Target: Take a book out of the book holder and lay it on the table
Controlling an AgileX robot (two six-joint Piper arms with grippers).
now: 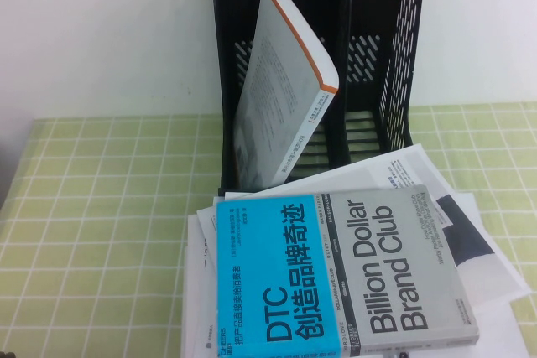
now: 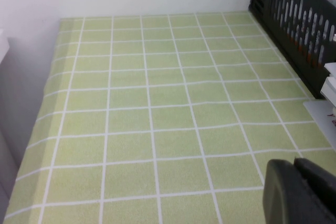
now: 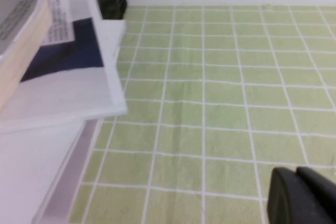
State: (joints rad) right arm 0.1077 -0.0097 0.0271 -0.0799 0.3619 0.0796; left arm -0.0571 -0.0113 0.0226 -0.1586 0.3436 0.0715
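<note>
The book [image 1: 336, 274], half cyan and half grey with "DTC" and "Billion Dollar Brand Club" on its cover, lies flat, cover up, on loose sheets in front of the black book holder [image 1: 386, 56]. Its yellowish page edges [image 3: 21, 51] show in the right wrist view. Neither arm appears in the high view. My left gripper [image 2: 295, 162] hovers shut and empty over bare cloth of the table [image 1: 101, 207], left of the book holder [image 2: 299, 19]. Over the cloth to the right of the pile, my right gripper [image 3: 296, 170] is shut on nothing.
A white-grey book with an orange stripe [image 1: 281, 81] leans tilted in the holder's left compartment. White sheets [image 1: 495, 266] and a thin magazine with a dark blue picture [image 3: 68, 61] spread under the book. A white wall stands behind the table.
</note>
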